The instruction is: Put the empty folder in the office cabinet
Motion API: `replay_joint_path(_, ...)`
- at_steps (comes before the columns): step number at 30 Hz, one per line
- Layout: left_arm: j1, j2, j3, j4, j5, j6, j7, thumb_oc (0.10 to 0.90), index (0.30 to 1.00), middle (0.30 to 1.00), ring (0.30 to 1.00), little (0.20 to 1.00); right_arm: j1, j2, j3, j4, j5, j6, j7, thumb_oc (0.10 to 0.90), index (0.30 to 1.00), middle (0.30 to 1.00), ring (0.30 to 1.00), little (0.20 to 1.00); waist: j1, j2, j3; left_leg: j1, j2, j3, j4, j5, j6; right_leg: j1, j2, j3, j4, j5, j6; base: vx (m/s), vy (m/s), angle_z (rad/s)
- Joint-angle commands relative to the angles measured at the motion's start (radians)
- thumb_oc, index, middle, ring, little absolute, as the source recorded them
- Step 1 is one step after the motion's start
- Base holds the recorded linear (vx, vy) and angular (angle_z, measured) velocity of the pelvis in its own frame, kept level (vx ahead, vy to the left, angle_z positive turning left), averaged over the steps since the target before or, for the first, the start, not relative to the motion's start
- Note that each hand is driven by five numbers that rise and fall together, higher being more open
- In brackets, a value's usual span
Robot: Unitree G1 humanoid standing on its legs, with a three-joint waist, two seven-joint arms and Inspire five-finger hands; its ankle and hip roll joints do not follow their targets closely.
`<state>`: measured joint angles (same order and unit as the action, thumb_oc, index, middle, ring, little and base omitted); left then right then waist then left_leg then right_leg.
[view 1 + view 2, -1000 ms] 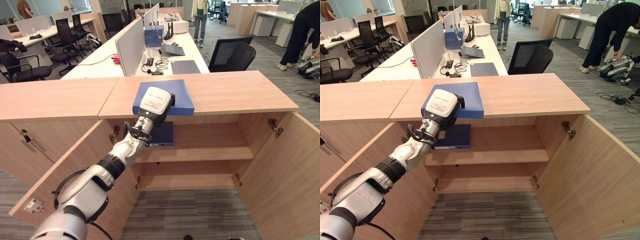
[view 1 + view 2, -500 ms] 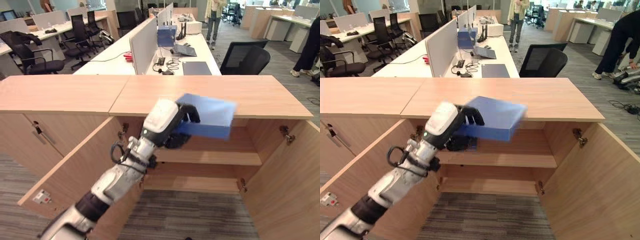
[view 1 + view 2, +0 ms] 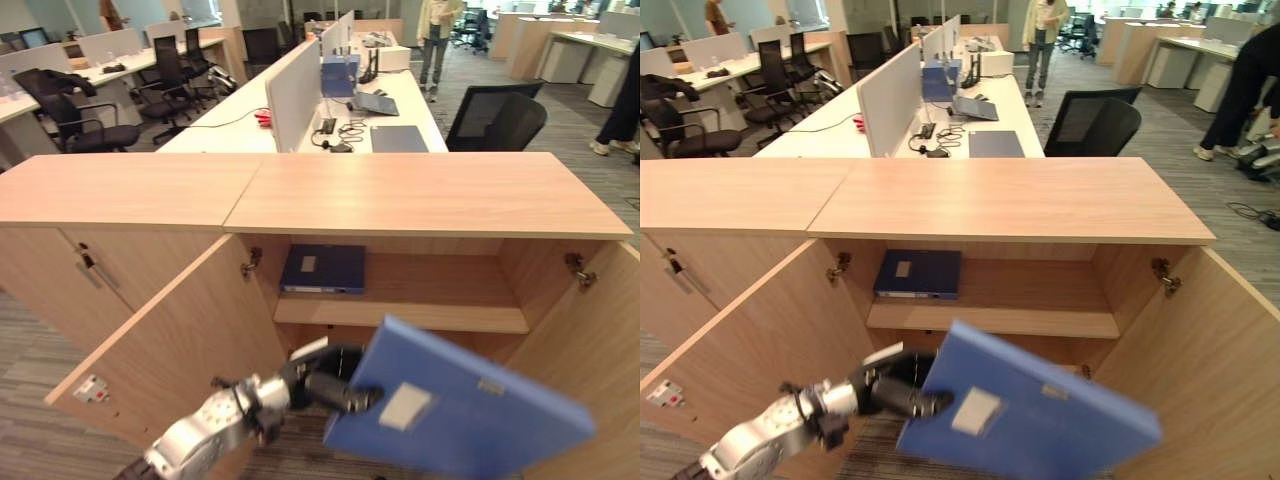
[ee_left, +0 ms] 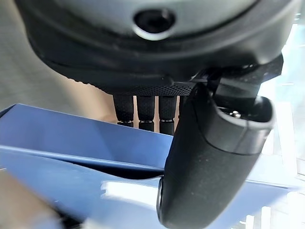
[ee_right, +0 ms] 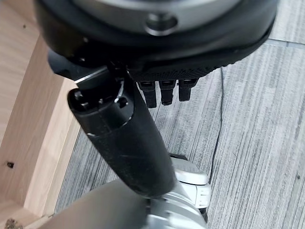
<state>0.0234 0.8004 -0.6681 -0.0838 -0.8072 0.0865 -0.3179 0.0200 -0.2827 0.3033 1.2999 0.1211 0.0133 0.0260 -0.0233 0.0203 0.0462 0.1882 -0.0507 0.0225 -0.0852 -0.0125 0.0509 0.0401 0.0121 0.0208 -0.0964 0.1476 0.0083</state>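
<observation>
Left hand (image 3: 325, 385) low in front of the open office cabinet (image 3: 420, 195), thumb and fingers pinched on one edge of the empty folder (image 3: 455, 415). Folder hangs tilted in the air before the lower compartment, below the shelf (image 3: 420, 315). Right hand (image 5: 157, 95) idle over the carpet, fingers relaxed, holding nothing.

Risk: edge-only grip on a wide folder; it may swing or slip, or catch the shelf front or the right door (image 3: 590, 330) on entry.

A dark blue folder (image 3: 322, 268) lies at the shelf's left end. Cabinet top bare. Behind: desks (image 3: 330, 100), office chairs (image 3: 495, 120), people standing
</observation>
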Motion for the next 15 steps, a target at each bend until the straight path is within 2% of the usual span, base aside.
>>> replay_joint_path(1,-0.114,0.086,0.165,-0.007,0.300,-0.179,0.023,0.400,0.300,0.300,0.300,0.300,-0.103,0.002,0.032,-0.025,0.024,-0.048,0.023,0.800,0.900,0.900,0.900,0.900,0.011,-0.011,0.000,-0.039,-0.030,-0.060,-0.002,-0.046,-0.021,0.113,0.018,-0.019,0.009,-0.158,0.062,0.01,0.005,0.06)
replay_joint_path(2,-0.113,0.085,0.166,-0.006,0.302,-0.180,0.023,0.400,0.300,0.300,0.300,0.300,-0.102,0.001,0.033,-0.026,0.024,-0.048,0.023,0.800,0.900,0.900,0.900,0.900,0.010,-0.011,0.000,-0.039,-0.030,-0.061,-0.002,-0.046,-0.021,0.113,0.018,-0.019,0.009,-0.158,0.062,0.01,0.002,0.07)
replay_joint_path(3,-0.109,0.079,0.166,0.049,0.386,-0.187,0.040,0.400,0.300,0.300,0.300,0.300,-0.108,-0.008,0.047,-0.063,0.026,-0.051,0.023,0.800,0.900,0.900,0.900,0.900,0.012,-0.012,0.000,-0.038,-0.029,-0.061,-0.002,-0.046,-0.022,0.113,0.017,-0.021,0.009,-0.160,0.061,0.01,0.001,0.05)
replay_joint_path(5,-0.060,0.071,0.201,0.107,0.381,-0.190,0.032,0.400,0.300,0.300,0.300,0.300,-0.100,-0.055,0.057,-0.240,0.052,-0.066,0.024,0.800,0.900,0.900,0.900,0.900,0.011,-0.012,0.001,-0.038,-0.029,-0.059,-0.002,-0.046,-0.022,0.112,0.017,-0.023,0.009,-0.163,0.063,0.01,0.001,0.02)
replay_joint_path(7,-0.038,0.069,0.219,0.114,0.374,-0.188,0.028,0.400,0.300,0.300,0.300,0.300,-0.088,-0.074,0.054,-0.303,0.062,-0.069,0.026,0.800,0.900,0.900,0.900,0.900,0.008,-0.011,0.002,-0.038,-0.028,-0.057,-0.002,-0.046,-0.022,0.113,0.016,-0.024,0.009,-0.163,0.063,0.01,0.008,-0.05)
replay_joint_path(8,-0.015,0.070,0.248,0.118,0.400,-0.191,0.034,0.400,0.300,0.300,0.300,0.300,-0.069,-0.099,0.036,-0.393,0.082,-0.076,0.031,0.800,0.900,0.900,0.900,0.900,0.009,-0.010,0.003,-0.038,-0.028,-0.057,-0.002,-0.046,-0.022,0.111,0.015,-0.023,0.009,-0.162,0.064,0.01,0.008,-0.03)
replay_joint_path(10,0.015,0.062,0.290,0.126,0.482,-0.190,0.055,0.400,0.300,0.300,0.300,0.300,-0.041,-0.134,0.016,-0.502,0.088,-0.082,0.030,0.800,0.900,0.900,0.900,0.900,0.007,-0.011,0.002,-0.037,-0.028,-0.057,-0.002,-0.048,-0.021,0.112,0.015,-0.022,0.009,-0.163,0.064,0.00,0.000,0.00)
replay_joint_path(11,0.046,0.036,0.351,0.159,0.631,-0.184,0.085,0.400,0.300,0.300,0.300,0.300,-0.009,-0.174,-0.008,-0.626,0.071,-0.087,0.039,0.800,0.900,0.900,0.900,0.900,0.009,-0.014,0.002,-0.035,-0.028,-0.058,-0.002,-0.051,-0.019,0.113,0.013,-0.024,0.009,-0.167,0.063,0.00,0.000,0.00)
replay_joint_path(12,0.049,0.034,0.352,0.158,0.633,-0.184,0.085,0.400,0.300,0.300,0.300,0.300,-0.006,-0.176,-0.008,-0.630,0.070,-0.084,0.039,0.800,0.900,0.900,0.900,0.900,0.008,-0.013,0.002,-0.035,-0.028,-0.058,-0.002,-0.051,-0.019,0.113,0.013,-0.024,0.009,-0.167,0.063,0.00,0.000,0.00)
replay_joint_path(13,0.086,0.000,0.416,0.173,0.740,-0.177,0.105,0.400,0.300,0.300,0.300,0.300,0.010,-0.227,-0.023,-0.749,-0.005,-0.082,0.040,0.800,0.900,0.900,0.900,0.900,0.012,-0.016,0.002,-0.033,-0.028,-0.058,-0.002,-0.054,-0.017,0.114,0.013,-0.025,0.009,-0.171,0.063,0.00,0.000,0.00)
replay_joint_path(15,0.115,-0.032,0.480,0.169,0.826,-0.179,0.123,0.400,0.300,0.300,0.300,0.300,0.017,-0.281,-0.037,-0.863,-0.110,-0.084,0.041,0.800,0.900,0.900,0.900,0.900,0.019,-0.019,0.004,-0.038,-0.029,-0.056,-0.002,-0.047,-0.016,0.110,0.012,-0.027,0.009,-0.166,0.061,0.00,0.000,0.00)
